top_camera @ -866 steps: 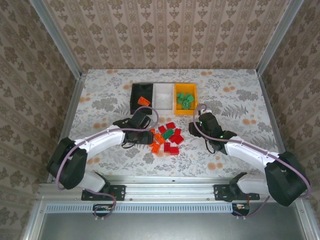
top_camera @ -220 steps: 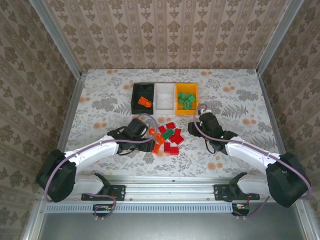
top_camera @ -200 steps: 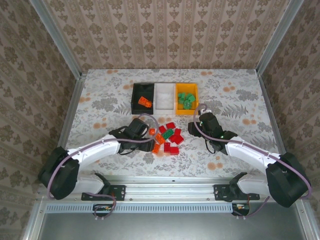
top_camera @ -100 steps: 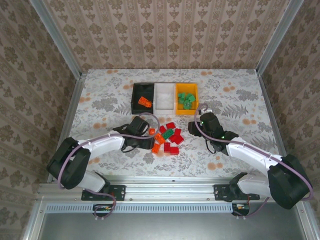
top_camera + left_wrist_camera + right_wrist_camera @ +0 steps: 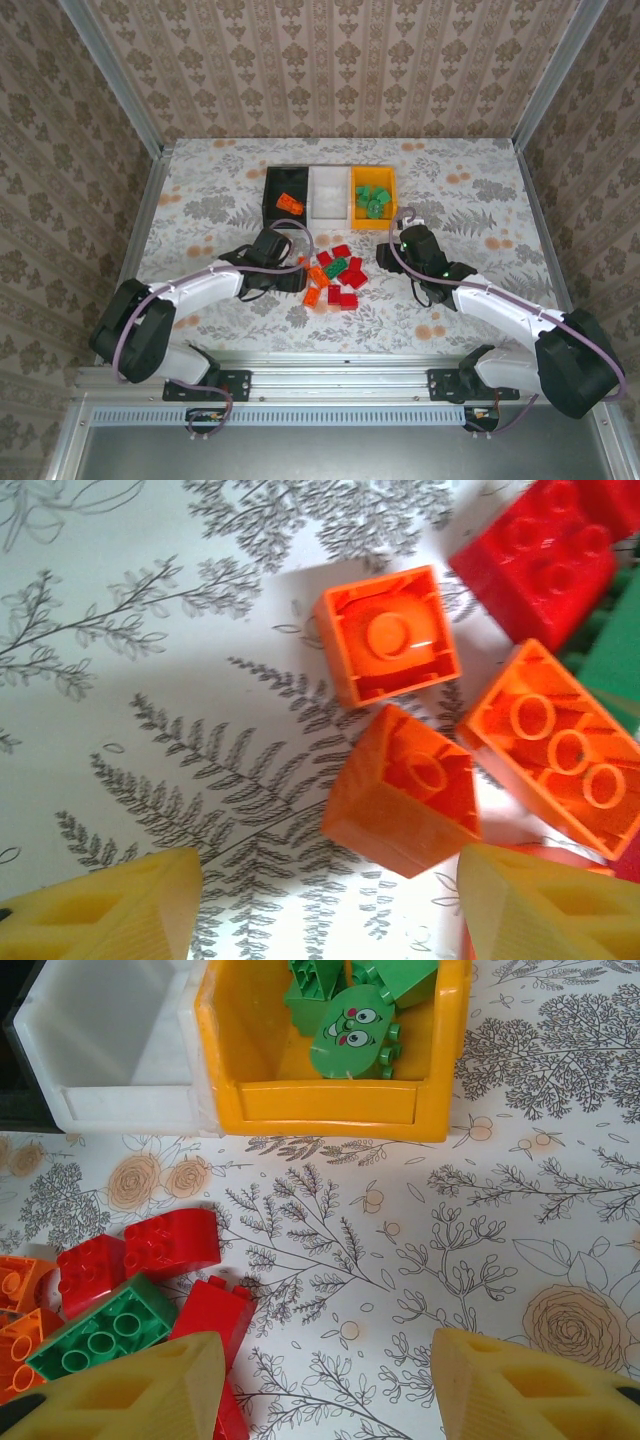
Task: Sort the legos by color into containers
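Orange, red and green legos [image 5: 335,275] lie piled on the bench [image 5: 200,200], at 6 o'clock from the containers [image 5: 328,195]. Your left gripper [image 5: 325,910], at the pile's 9 o'clock, is spread wide, with a tilted orange brick [image 5: 405,790] just ahead of it, ungrasped. Your right gripper [image 5: 325,1390], at 3 o'clock, gapes empty.

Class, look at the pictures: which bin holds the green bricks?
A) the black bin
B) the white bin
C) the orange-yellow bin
C: the green bricks lie inside the orange-yellow bin, as the right wrist view shows.
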You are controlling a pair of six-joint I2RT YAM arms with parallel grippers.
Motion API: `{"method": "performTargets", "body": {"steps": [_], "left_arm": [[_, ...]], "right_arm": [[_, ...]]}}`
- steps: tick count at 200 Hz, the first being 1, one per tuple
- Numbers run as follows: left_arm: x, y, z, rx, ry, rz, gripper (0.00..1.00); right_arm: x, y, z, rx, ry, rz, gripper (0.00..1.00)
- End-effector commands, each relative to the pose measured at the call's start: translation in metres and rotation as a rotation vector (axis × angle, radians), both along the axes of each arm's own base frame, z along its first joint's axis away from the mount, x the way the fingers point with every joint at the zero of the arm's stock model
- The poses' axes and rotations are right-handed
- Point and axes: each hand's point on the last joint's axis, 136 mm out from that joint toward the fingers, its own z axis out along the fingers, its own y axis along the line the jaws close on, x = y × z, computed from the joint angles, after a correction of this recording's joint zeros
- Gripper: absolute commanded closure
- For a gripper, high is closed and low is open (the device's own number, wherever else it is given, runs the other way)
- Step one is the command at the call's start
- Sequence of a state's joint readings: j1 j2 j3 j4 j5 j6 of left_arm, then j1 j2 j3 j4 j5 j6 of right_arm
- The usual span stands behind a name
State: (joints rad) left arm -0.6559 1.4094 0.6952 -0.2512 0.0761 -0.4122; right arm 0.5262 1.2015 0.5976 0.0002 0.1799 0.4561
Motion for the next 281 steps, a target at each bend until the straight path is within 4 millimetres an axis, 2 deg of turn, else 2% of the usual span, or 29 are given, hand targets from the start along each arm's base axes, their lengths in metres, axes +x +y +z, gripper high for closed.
{"method": "performTargets", "body": {"steps": [1,105,144,206,227,248,265,281], "left_arm": [[-0.001,-0.018,0.012,-0.06,-0.019,-0.085,0.29],[0.016,-0.022,-0.012,0.013,-0.003,-0.119,0.34],[0.019,-0.026,-0.023,0.011,0.006,-0.121,0.44],[0.019,-0.026,-0.02,0.011,0.005,-0.104,0.61],[0.019,-0.023,-0.005,0.006,-0.016,-0.085,0.65],[0.025,-0.023,0.032,-0.001,-0.068,-0.074,0.67],[0.045,-0.018,0.071,0.026,-0.149,-0.045,0.68],[0.077,-0.012,0.102,0.056,-0.212,0.008,0.68]], "right_arm": [[-0.002,-0.002,-0.004,-0.014,0.004,-0.006,0.42],[-0.002,-0.004,-0.005,-0.024,0.004,-0.013,0.42],[-0.001,-0.004,-0.006,-0.028,0.008,-0.012,0.42],[-0.001,-0.001,-0.007,-0.022,0.013,-0.003,0.42],[-0.002,0.0,-0.006,-0.015,0.013,0.001,0.42],[-0.001,0.002,-0.009,-0.011,0.022,0.005,0.42],[0.0,0.005,-0.012,-0.005,0.031,0.012,0.42],[0.001,0.007,-0.014,-0.005,0.036,0.014,0.42]]}}
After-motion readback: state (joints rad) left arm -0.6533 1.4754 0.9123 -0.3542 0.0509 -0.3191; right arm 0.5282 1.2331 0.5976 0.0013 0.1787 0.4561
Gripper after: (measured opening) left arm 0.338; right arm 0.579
